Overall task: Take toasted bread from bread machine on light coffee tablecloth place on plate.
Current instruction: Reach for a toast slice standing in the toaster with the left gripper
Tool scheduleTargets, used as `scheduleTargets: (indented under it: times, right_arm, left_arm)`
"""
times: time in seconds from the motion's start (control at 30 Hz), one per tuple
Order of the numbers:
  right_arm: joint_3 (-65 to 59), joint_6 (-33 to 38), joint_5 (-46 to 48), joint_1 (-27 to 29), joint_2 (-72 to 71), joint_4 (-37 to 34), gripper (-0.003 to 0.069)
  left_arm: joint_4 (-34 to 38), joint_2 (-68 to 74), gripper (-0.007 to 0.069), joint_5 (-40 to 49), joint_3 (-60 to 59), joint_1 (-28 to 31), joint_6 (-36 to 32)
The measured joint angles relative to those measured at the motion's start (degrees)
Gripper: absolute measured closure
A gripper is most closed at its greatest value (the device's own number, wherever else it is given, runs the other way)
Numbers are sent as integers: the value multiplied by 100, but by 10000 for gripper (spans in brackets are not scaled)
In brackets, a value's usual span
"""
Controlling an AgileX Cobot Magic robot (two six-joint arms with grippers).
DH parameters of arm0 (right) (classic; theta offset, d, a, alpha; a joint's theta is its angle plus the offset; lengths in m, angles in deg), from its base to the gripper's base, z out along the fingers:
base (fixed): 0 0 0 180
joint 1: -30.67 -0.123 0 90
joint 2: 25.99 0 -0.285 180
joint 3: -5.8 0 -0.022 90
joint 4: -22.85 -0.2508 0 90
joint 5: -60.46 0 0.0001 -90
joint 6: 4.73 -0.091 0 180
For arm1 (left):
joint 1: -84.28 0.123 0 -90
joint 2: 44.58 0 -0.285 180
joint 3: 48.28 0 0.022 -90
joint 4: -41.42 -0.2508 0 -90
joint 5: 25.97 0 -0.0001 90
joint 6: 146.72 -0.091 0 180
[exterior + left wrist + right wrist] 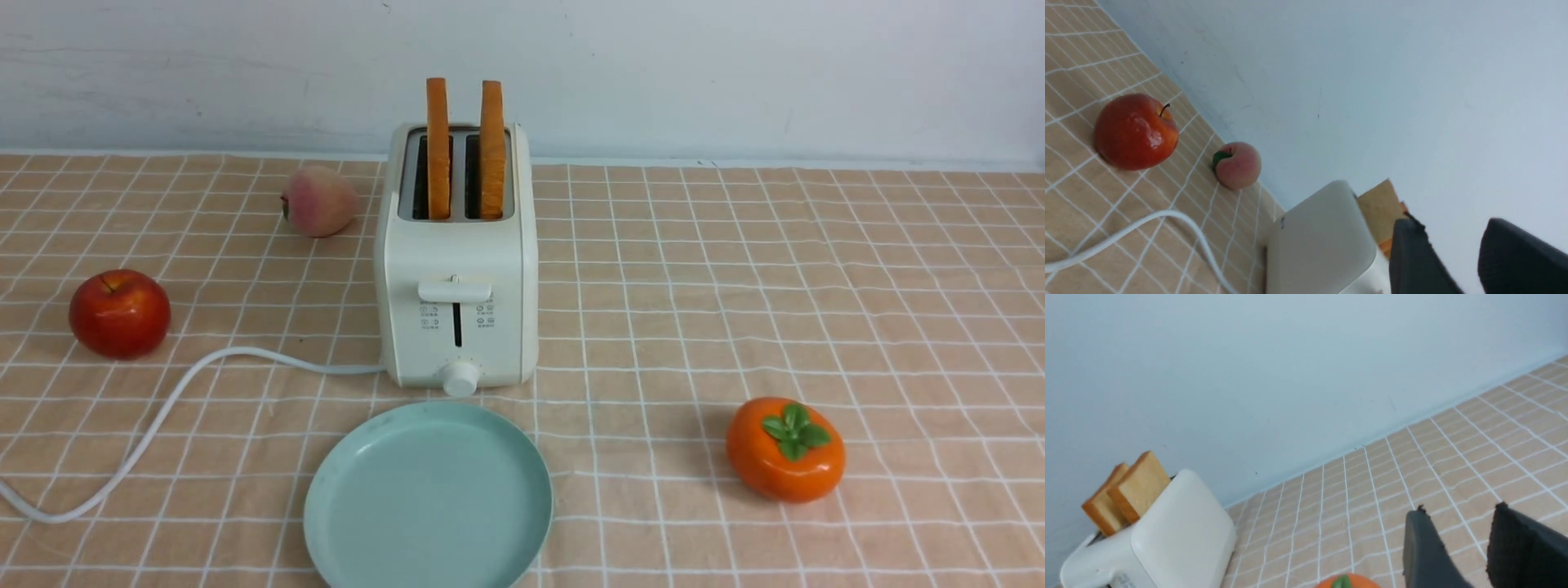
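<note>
Nothing is sitting on the plate (pixel 429 498) yet, so the task is only starting.
The left slice (pixel 438 147) and right slice (pixel 491 147) are standing upright in the slots of the toaster (pixel 457 269), mid-cloth (pixel 735 286), with the bare plate lying just in front. The left gripper (pixel 1451 228) and right gripper (pixel 1459 514) are hanging with fingers apart, gripping nothing. By my reading everything is remaining to do: grasping, lifting and plating each slice.
</note>
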Motion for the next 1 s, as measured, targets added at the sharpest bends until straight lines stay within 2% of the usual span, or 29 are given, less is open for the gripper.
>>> scheduleTargets:
  times: [0.1,0.17,0.23,0.3,0.37,0.4,0.43,0.47,0.5,0.53,0.6,0.7,0.83,0.93,0.97,1.0]
  right_arm:
    - [0,-204,-211,0,0,-135,419]
    - [54,-603,-347,0,0,-237,419]
    - [470,-986,1,-25,0,-175,419]
    - [875,-1102,396,-56,0,-89,419]
    - [1975,-1165,1604,-138,314,129,419]
    - [2063,-1165,1604,-145,314,142,419]
    - [2491,-1134,2161,-181,574,183,419]
    - [3131,-888,3200,-247,1197,238,419]
    - [3207,-852,3318,-266,1274,238,419]
    - [3783,-525,4160,-310,1861,253,419]
    - [4446,-76,5620,-339,2924,199,419]
    - [4902,468,6774,-339,3926,108,419]
    - [4938,1182,7212,-339,4787,-153,419]
    - [4838,1382,7156,-339,4911,-377,419]
    - [4778,1448,7056,-339,4923,-552,438]
    - [4770,1454,7043,-339,4923,-578,442]
  left_arm:
    - [267,0,474,-144,0,0,0]
    - [321,0,569,-44,125,0,5]
    - [251,0,638,244,674,0,-157]
    - [174,0,638,439,971,0,-304]
    - [56,278,638,1170,1805,0,-655]
    - [48,328,638,1245,1954,0,-678]
    - [23,562,638,1553,2251,0,-759]
    - [-97,1269,638,2387,2915,0,-823]
    - [-120,1357,638,2497,2988,0,-837]
    - [-304,2045,638,3450,3500,0,-858]
    - [-682,3204,638,4709,4250,0,-871]
    - [-1199,4530,638,6112,5023,0,-882]
    - [-1668,6041,638,6933,5735,-44,-882]
    - [-1790,6451,638,6924,5988,-317,-888]
    - [-1966,6676,638,6740,6234,-715,-827]
    - [-2008,6716,638,6719,6288,-757,-811]
